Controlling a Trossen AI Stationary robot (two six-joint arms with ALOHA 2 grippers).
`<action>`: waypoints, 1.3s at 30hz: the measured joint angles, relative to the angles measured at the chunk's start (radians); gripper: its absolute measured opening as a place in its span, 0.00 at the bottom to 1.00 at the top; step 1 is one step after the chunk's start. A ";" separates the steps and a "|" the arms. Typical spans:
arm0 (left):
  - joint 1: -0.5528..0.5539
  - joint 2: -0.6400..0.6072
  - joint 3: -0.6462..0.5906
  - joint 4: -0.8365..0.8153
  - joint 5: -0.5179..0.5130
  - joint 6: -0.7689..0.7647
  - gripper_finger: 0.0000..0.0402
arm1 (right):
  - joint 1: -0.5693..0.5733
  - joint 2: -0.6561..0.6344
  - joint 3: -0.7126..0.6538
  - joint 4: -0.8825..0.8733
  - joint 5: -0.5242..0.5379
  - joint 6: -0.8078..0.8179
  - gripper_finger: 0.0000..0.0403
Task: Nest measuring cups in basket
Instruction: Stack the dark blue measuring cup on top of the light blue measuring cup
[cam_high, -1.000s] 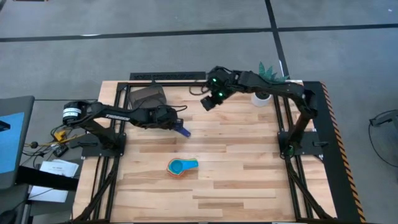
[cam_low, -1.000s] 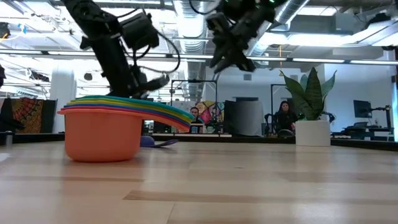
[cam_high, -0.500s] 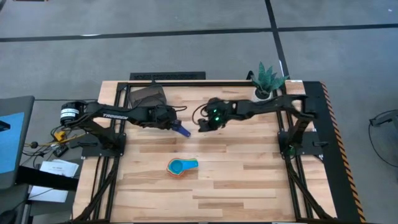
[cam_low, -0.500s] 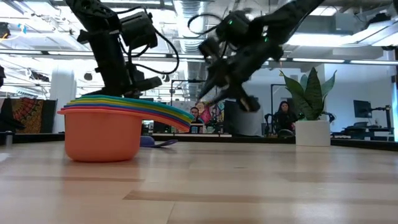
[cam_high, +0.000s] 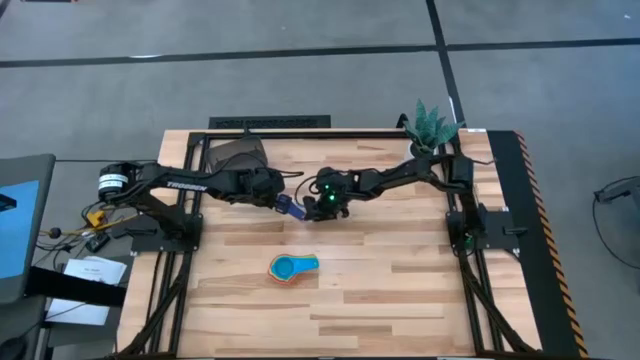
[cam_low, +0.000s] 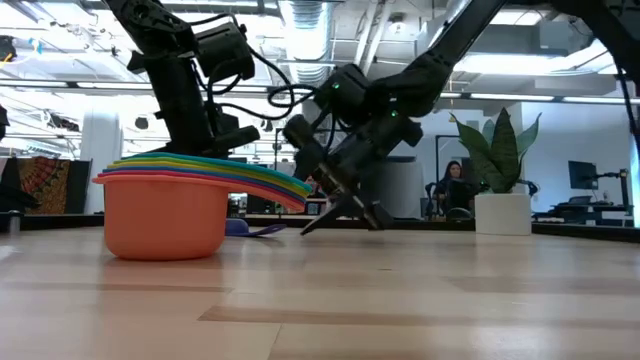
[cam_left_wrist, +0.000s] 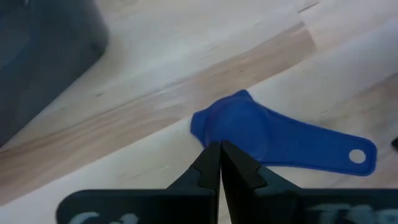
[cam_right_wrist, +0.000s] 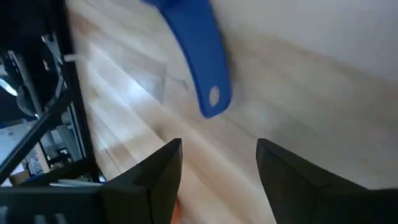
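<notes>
Measuring cups: one nested stack (cam_high: 293, 268) on the bench, plus one dark blue cup (cam_high: 291, 208) apart
Basket (cam_high: 237, 154): one
Potted plant (cam_high: 428, 128): one
Arms: two

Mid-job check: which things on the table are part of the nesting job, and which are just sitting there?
Part of the job:
- dark blue measuring cup, held in the left gripper
- nested stack of cups, orange outermost
- basket, at the back left
- left gripper, shut at the dark blue cup
- right gripper, open, near that cup's handle

Just sitting there:
- white plant pot with its plant
</notes>
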 joint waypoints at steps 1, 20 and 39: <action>0.000 0.000 0.000 0.000 0.001 0.004 0.00 | 0.005 0.011 0.006 0.008 0.006 0.007 0.57; -0.001 0.002 0.000 0.025 0.048 0.042 0.00 | -0.031 0.047 0.027 0.019 0.070 0.084 0.28; -0.003 0.004 0.000 0.053 0.061 0.039 0.00 | -0.019 0.047 0.026 0.056 0.039 0.085 0.40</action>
